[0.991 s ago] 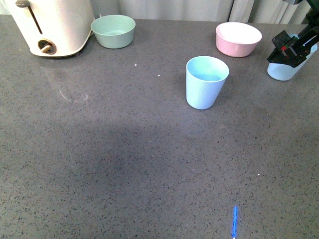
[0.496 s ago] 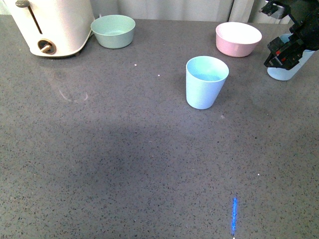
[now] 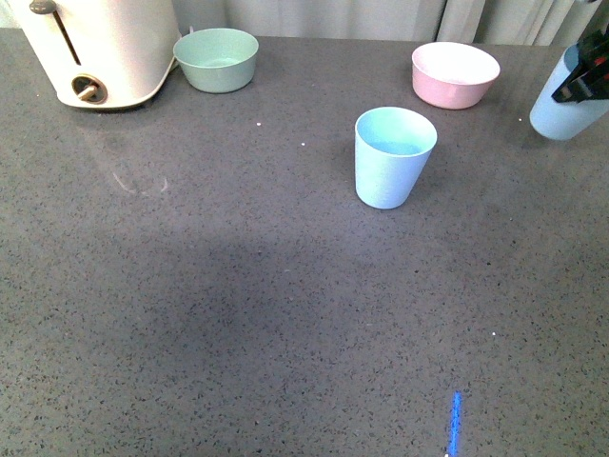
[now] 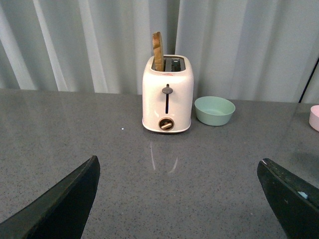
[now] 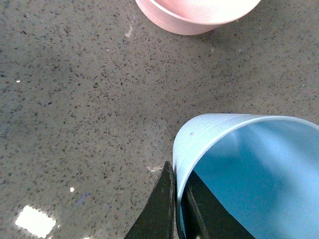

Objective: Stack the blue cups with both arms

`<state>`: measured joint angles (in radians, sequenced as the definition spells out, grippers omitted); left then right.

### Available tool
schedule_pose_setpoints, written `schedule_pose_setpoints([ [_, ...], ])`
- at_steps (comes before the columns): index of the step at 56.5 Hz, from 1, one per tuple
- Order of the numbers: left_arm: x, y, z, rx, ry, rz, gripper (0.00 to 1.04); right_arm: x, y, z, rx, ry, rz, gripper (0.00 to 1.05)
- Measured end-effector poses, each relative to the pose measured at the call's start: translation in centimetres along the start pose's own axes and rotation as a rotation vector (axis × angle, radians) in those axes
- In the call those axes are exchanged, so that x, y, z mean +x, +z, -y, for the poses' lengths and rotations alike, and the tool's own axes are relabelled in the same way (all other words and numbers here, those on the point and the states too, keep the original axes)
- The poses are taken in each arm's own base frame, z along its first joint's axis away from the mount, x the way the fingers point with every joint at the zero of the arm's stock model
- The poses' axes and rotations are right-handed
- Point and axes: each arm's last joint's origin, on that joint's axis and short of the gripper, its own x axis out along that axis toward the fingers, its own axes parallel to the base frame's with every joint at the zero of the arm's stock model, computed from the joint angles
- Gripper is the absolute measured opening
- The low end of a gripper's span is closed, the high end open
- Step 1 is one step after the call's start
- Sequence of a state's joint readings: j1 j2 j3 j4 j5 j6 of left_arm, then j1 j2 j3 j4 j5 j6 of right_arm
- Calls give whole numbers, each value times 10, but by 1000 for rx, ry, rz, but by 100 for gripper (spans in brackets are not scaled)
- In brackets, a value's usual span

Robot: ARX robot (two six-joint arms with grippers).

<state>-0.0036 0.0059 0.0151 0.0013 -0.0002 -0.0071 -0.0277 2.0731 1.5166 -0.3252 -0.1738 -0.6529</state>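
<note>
One blue cup (image 3: 392, 157) stands upright in the middle of the grey counter, mouth up. A second blue cup (image 3: 565, 108) rests at the far right edge of the front view, still on the counter and tilted. My right gripper (image 3: 588, 84) is shut on its rim, one finger inside and one outside, as the right wrist view shows on the cup wall (image 5: 192, 144) and at the gripper (image 5: 177, 201). My left gripper (image 4: 179, 199) is open over bare counter, holding nothing, and is out of the front view.
A pink bowl (image 3: 455, 74) sits at the back right, close to the held cup; it also shows in the right wrist view as the pink bowl (image 5: 194, 15). A green bowl (image 3: 217, 59) and a cream toaster (image 3: 95, 48) stand at the back left.
My right gripper has closed on the right-hand blue cup and tilted it. The middle cup has not moved.
</note>
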Motion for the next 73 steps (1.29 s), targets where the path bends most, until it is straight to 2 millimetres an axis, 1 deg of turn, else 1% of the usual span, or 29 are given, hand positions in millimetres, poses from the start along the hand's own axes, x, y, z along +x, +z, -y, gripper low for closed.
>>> schedule_pose_setpoints([
  [2, 0, 0, 0, 0, 0, 0, 96, -6, 2, 0, -5, 5, 8, 2],
  [5, 0, 0, 0, 0, 0, 0, 96, -24, 8, -3, -24, 19, 38, 2],
  [7, 0, 0, 0, 0, 0, 0, 96, -30, 11, -4, -34, 21, 49, 2],
  [13, 0, 0, 0, 0, 0, 0, 96, -59, 26, -16, -71, 51, 106, 2],
  [17, 0, 0, 0, 0, 0, 0, 96, -79, 41, -36, -121, 91, 154, 2],
  [21, 0, 0, 0, 0, 0, 0, 96, -89, 52, -54, -159, 123, 185, 2],
  [24, 0, 0, 0, 0, 0, 0, 96, -92, 58, -65, -183, 146, 197, 2],
  [28, 0, 0, 0, 0, 0, 0, 96, -92, 64, -83, -215, 181, 203, 2],
  [29, 0, 0, 0, 0, 0, 0, 96, -90, 66, -92, -230, 198, 203, 2],
  [32, 0, 0, 0, 0, 0, 0, 96, -86, 69, -107, -255, 226, 194, 2],
  [36, 0, 0, 0, 0, 0, 0, 96, -80, 71, -120, -276, 246, 182, 2],
  [44, 0, 0, 0, 0, 0, 0, 96, -70, 73, -136, -301, 267, 159, 2],
  [51, 0, 0, 0, 0, 0, 0, 96, -64, 72, -146, -311, 287, 147, 2],
  [59, 0, 0, 0, 0, 0, 0, 96, -60, 71, -153, -319, 300, 135, 2],
  [73, 0, 0, 0, 0, 0, 0, 96, -49, 64, -156, -319, 304, 96, 2],
])
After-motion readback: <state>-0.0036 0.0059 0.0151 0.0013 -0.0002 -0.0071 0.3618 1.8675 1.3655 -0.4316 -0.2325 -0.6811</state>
